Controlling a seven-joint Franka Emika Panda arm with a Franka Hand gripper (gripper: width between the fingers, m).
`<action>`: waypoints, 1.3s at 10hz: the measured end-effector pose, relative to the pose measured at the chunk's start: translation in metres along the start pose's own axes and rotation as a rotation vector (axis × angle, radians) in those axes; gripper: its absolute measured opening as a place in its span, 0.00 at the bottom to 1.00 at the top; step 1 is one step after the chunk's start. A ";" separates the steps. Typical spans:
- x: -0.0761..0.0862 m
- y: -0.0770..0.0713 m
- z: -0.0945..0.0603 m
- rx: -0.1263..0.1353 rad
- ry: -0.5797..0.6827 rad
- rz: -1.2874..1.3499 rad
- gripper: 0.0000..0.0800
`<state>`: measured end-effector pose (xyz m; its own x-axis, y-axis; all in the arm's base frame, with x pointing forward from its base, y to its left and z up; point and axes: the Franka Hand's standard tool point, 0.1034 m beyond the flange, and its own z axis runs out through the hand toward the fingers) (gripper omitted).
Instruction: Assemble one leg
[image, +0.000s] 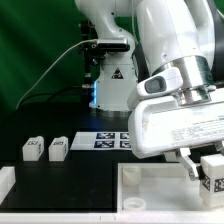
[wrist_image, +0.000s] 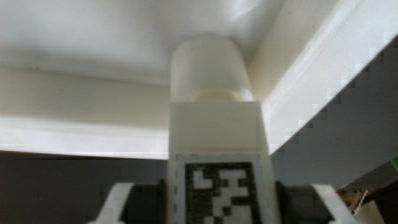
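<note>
Holding leg (wrist_image: 217, 110) clenched in gripper (wrist_image: 217, 205), tip straight ahead near tabletop (wrist_image: 89, 105) corner. Possible trouble: small tilt or offset catches tip on rim, twisting leg in grip.

- Cannot see the three-o'clock end of the marker board (image: 108, 141), hidden behind the arm (image: 170, 60).
- Loses that arm past the exterior view's twelve and three o'clock edges, the tabletop (image: 150, 200) past six.
- Cannot read tags on two loose legs (image: 33, 150): too small.
- Wrist view: blurred leg (wrist_image: 214, 110), claw (wrist_image: 210, 203) mostly cropped out.
</note>
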<state>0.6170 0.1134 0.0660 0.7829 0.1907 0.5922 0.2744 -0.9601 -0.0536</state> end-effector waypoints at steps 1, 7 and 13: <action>0.000 0.000 0.000 0.001 -0.007 0.000 0.36; -0.005 -0.001 0.003 0.009 -0.038 0.000 0.80; -0.005 0.000 0.002 0.012 -0.056 0.003 0.81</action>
<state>0.6143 0.1129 0.0614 0.8134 0.1995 0.5465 0.2787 -0.9582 -0.0651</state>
